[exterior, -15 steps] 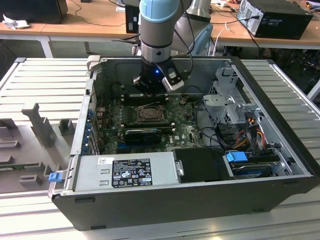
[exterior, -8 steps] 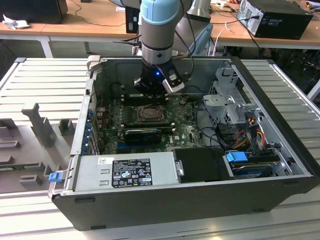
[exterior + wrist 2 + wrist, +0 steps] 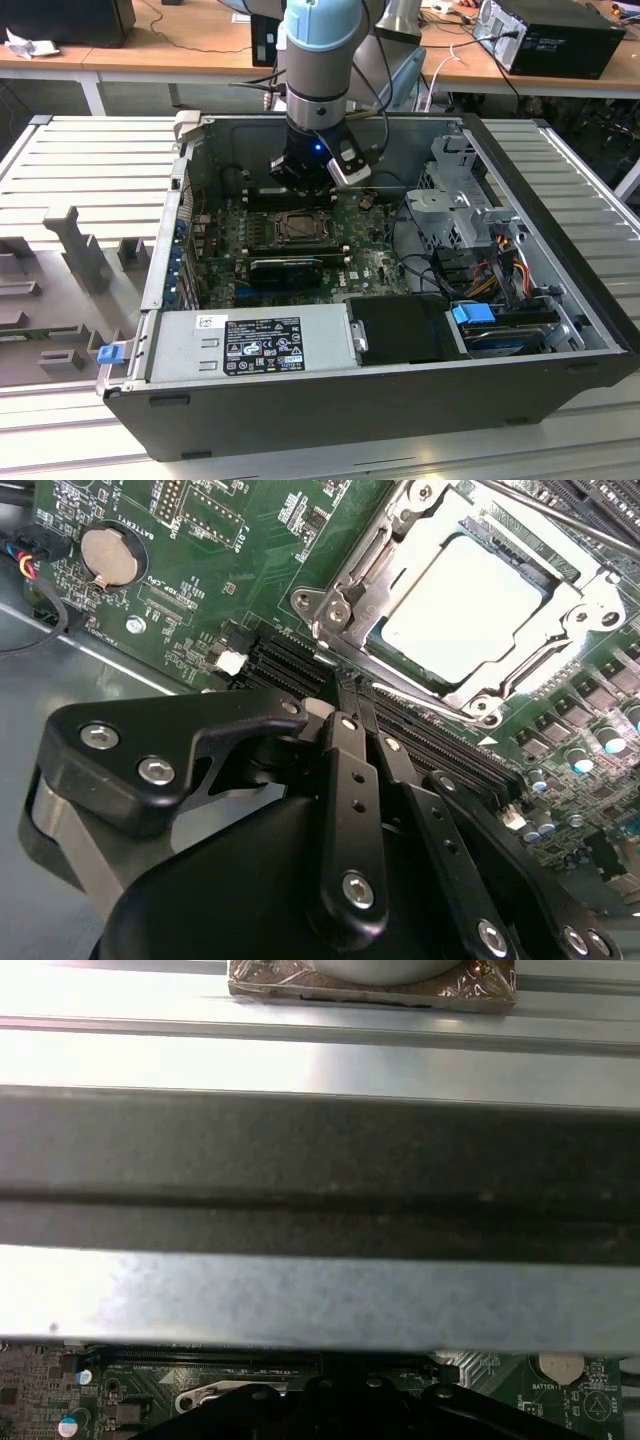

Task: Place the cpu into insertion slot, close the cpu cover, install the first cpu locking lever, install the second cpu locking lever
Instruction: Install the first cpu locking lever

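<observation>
cpu (image 3: 470, 595) under cpu cover (image 3: 345, 595); claw (image 3: 347, 685) pinched together beside

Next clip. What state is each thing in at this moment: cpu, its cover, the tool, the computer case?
cpu: seated in the insertion slot, pale face up.
cpu cover: closed down over the cpu, which shows through its window.
tool: shut, holding nothing, just off the cover's edge.
computer case: lying on its side, open on top.
</observation>
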Controlling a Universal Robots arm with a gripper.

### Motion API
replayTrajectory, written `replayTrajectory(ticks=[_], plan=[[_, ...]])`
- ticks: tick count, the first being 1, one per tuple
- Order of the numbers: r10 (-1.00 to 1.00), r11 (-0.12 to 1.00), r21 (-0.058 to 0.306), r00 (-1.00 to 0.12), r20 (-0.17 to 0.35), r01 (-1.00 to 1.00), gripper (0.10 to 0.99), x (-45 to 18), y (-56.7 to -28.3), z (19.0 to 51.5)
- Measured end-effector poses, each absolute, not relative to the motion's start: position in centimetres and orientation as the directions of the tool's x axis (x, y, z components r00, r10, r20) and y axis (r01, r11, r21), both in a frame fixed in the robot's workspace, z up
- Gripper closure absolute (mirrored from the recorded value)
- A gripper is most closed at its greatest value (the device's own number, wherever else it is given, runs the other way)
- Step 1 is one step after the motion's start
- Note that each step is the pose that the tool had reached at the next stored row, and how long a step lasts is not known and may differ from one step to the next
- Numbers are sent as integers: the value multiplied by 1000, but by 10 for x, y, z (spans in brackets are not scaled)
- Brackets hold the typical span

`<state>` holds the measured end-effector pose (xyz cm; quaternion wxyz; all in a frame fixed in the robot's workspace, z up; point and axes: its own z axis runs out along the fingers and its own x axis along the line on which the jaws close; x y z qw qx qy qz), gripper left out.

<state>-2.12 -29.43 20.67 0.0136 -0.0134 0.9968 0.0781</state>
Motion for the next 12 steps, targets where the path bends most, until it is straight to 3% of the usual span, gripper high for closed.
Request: replayTrajectory(ticks=[12], plan=[[-17, 988, 154, -999, -29, -22, 980, -21, -298, 205]])
